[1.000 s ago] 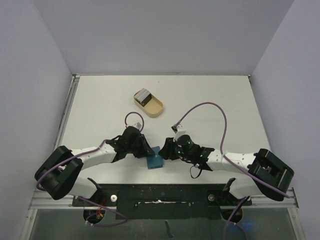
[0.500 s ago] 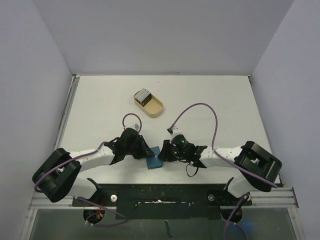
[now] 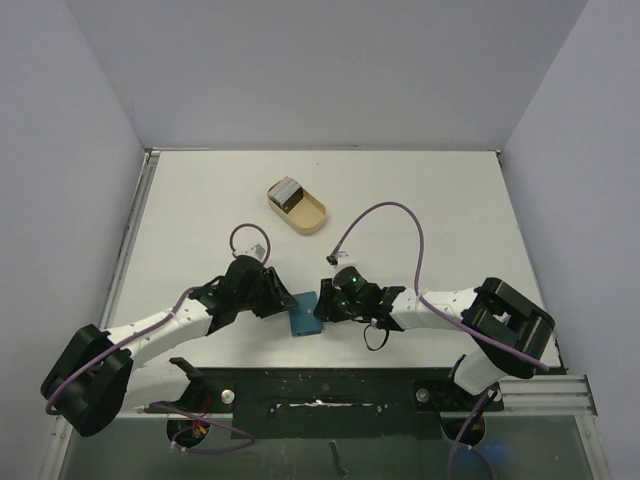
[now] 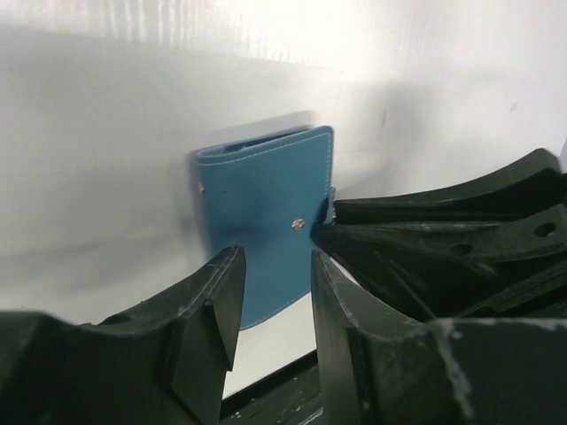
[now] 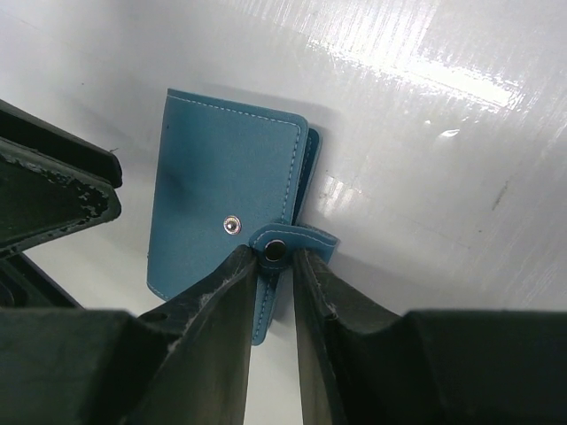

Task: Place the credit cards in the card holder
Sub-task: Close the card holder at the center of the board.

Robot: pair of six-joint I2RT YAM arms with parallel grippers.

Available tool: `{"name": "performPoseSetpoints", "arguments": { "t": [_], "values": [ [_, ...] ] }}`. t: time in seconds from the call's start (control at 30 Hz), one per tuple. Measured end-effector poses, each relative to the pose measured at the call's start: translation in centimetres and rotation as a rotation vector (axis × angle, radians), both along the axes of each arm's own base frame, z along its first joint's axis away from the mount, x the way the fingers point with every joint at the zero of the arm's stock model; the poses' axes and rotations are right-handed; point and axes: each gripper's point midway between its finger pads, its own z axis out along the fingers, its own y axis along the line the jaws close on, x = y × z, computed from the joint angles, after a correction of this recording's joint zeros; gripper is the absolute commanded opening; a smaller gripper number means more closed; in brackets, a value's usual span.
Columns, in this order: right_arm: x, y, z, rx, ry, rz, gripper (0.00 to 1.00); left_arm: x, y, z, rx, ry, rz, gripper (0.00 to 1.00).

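The card holder [image 3: 305, 319] is a teal-blue wallet lying folded shut near the table's front edge, between my two grippers. In the right wrist view its snap tab [image 5: 306, 241] is unsnapped and sits between the fingertips of my right gripper [image 5: 275, 258], which is shut on it. My left gripper [image 4: 277, 263] stands open just short of the card holder [image 4: 261, 221], with nothing between its fingers. From above, the left gripper [image 3: 283, 300] is at the wallet's left and the right gripper [image 3: 322, 306] at its right. The credit cards [image 3: 288, 191] lie stacked in the tan tray.
The tan oblong tray [image 3: 308, 214] stands at the middle back of the table. Purple cables arch over both arms. A black rail [image 3: 320, 385] runs along the table's near edge, just in front of the wallet.
My left gripper has opened and drawn back to the left of the card holder. The right gripper has lowered and closed down on the snap tab.
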Motion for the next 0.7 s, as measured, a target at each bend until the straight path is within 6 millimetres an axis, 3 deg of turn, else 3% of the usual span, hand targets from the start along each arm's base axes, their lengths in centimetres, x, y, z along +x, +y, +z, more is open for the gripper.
{"name": "performPoseSetpoints", "arguments": {
  "t": [0.1, 0.33, 0.7],
  "values": [
    [0.0, 0.0, 0.0, -0.007, 0.001, -0.001, 0.23, -0.5, 0.7, -0.9, 0.025, 0.015, 0.001, 0.4],
    [0.1, 0.0, 0.1, -0.017, -0.001, 0.004, 0.25, -1.7, 1.8, -3.6, 0.087, 0.066, -0.007, 0.41],
    [-0.2, 0.6, 0.8, 0.015, -0.003, 0.04, 0.31, -0.7, 0.6, -4.2, 0.077, 0.076, -0.02, 0.23]
  ]
}}
